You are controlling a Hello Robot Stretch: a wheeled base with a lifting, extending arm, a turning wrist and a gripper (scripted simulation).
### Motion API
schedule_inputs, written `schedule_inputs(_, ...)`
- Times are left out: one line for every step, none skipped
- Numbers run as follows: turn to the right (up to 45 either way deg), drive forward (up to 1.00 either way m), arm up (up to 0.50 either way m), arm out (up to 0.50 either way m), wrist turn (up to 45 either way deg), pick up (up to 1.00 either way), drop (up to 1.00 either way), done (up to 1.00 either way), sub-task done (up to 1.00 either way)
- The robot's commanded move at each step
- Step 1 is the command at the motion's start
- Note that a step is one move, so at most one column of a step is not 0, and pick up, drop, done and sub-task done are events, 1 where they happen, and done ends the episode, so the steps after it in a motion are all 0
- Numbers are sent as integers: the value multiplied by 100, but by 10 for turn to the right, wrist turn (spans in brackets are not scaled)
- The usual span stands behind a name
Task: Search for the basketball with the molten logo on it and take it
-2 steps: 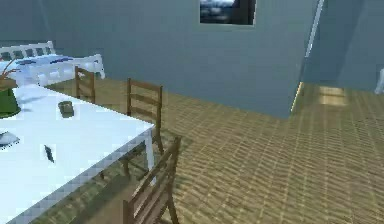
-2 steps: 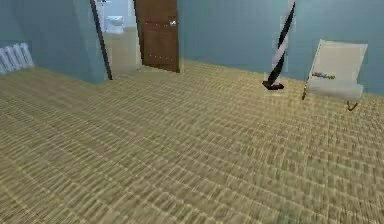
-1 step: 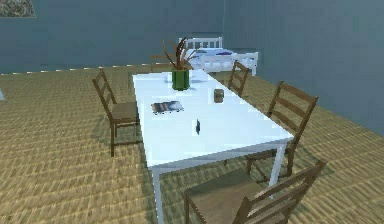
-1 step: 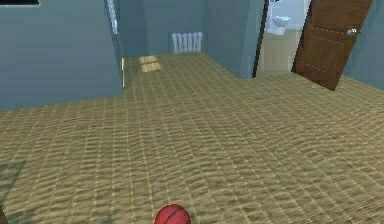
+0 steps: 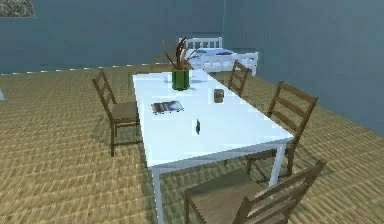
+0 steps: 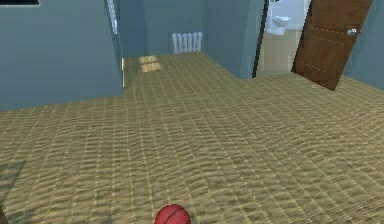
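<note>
Woven floor (image 6: 200, 140) — red ball (image 6: 172, 215) at bottom edge | white table (image 5: 232, 126) ahead

Arm side view: reddish ball (image 6: 172, 216) cut by bottom edge, only its top seen; markings too small to tell. Brown door (image 6: 330, 42) cut by top edge. White fixture (image 6: 281, 18) thru the doorway beside it is partly hidden by the frame, can't ID.

Forward view: near chair (image 5: 255, 196) cut by bottom edge. White bed (image 5: 215, 45) partly hidden behind table (image 5: 240, 125) & plant (image 5: 179, 70). Small dark item (image 5: 198, 126) on tabletop too small to ID. Flat item (image 5: 167, 107) w/ print, unreadable. Dark wall hanging (image 5: 15, 8) cut by top-left corner.
</note>
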Motion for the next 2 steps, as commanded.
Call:
schedule_inputs(0,0,0,34,0,0,0,0,0)
schedule_inputs(0,0,0,0,450,0,0,0,0)
